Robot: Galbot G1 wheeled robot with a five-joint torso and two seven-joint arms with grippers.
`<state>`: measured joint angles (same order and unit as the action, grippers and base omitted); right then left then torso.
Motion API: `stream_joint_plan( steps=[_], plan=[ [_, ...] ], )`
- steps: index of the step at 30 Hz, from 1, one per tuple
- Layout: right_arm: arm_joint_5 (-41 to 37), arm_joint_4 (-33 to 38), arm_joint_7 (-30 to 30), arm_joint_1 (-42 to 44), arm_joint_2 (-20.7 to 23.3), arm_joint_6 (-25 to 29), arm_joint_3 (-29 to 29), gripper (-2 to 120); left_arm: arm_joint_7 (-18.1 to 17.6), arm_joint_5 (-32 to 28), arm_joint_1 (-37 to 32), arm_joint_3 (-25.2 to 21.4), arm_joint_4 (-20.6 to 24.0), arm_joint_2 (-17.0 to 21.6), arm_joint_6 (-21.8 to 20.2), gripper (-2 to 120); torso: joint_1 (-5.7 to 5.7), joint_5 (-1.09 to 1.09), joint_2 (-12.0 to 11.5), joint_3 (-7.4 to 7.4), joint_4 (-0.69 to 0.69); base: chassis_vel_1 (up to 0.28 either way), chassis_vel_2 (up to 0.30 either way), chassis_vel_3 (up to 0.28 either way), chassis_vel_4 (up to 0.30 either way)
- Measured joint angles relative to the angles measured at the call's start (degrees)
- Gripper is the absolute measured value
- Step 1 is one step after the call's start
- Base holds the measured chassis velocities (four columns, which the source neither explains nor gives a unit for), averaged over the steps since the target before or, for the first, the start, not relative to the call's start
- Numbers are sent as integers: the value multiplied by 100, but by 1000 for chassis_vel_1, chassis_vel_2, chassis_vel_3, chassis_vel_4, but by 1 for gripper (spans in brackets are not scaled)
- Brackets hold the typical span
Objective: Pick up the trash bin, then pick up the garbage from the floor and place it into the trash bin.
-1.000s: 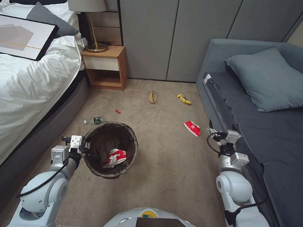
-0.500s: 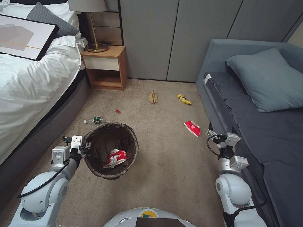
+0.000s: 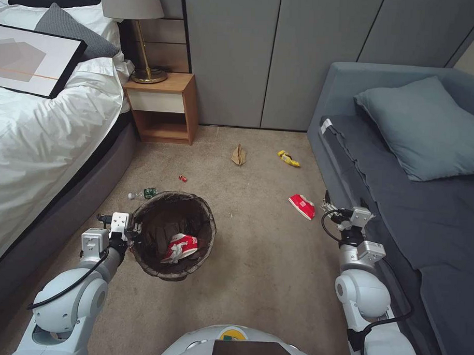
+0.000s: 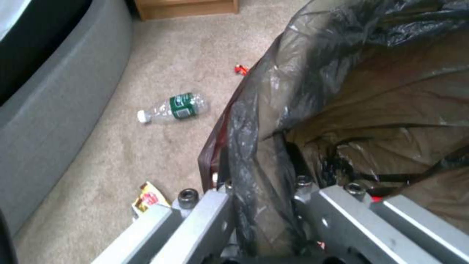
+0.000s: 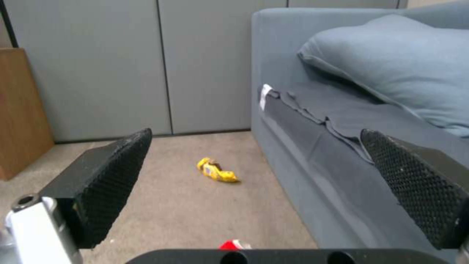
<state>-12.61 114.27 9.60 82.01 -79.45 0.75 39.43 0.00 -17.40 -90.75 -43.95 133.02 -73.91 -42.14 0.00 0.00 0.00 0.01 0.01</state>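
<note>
The left gripper [image 3: 134,229] clamps the bin [image 3: 173,234] rim, bin held near-left. The right gripper [image 3: 330,208] hangs spread beside the sofa [image 3: 402,204]. Red wrapper [image 3: 302,206], bottle [image 3: 143,193] lie on the floor [image 3: 255,250].

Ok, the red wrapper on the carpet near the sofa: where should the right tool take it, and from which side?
Come straight down from above. The red wrapper lies flat on the carpet, so no side offers an edge to pinch. Span its narrow width, probably across the middle, with the open right tool that hovers beside it by the sofa. The left tool is busy holding the trash bin.
</note>
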Motion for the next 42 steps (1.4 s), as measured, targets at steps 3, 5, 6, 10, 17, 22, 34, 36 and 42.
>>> stream_joint_plan(
  steps=[3, 5, 6, 10, 17, 22, 34, 36, 42],
  plan=[
    [0, -13, 2, -9, 3, 0, 2, 100, 0, 0, -2, -4, -8, 0, 0, 0, 0, -1, 0, 0, 0, -70, 101, 89, -95],
    [0, -15, 2, -9, 3, 0, 2, 100, 0, 0, -2, -5, -8, 0, 0, 0, 0, -1, 0, 0, -1, -56, 69, 59, -69],
    [0, -16, 2, -10, 3, 0, 2, 100, 0, 0, -3, -5, -9, 0, 0, 0, 0, -1, 0, 0, -1, -59, 69, 59, -63],
    [0, -25, 3, -11, -7, 3, -6, 100, -1, 0, -2, -7, -17, 0, 0, 0, 0, -1, 0, -1, -1, -69, 73, 71, -55],
    [-5, -32, 6, -24, 10, 11, -4, 100, -3, -1, -38, -28, -8, 42, 0, 0, 0, 0, 0, 0, -1, -98, 81, 82, -86],
    [-11, -23, 5, -12, 15, 11, -4, 100, -3, -1, -55, -32, 3, 46, 0, 0, 0, 0, 0, -1, -1, -89, 82, 90, -88],
    [-12, -10, 2, 0, 19, 7, -8, 100, 34, 14, -102, -55, 46, 89, 0, 0, 0, -1, 0, -1, 0, -79, 72, 67, -74],
    [-13, -10, 1, 0, 18, 7, -9, 100, 34, 19, -104, -55, 46, 86, 0, 0, 0, 0, 0, -1, 0, -108, 96, 101, -85],
    [-13, -14, 3, -1, 14, 8, -9, 100, 35, 33, -104, -55, 46, 64, 0, 0, 0, -1, 0, -1, -2, -103, 85, 102, -89]
  ],
)
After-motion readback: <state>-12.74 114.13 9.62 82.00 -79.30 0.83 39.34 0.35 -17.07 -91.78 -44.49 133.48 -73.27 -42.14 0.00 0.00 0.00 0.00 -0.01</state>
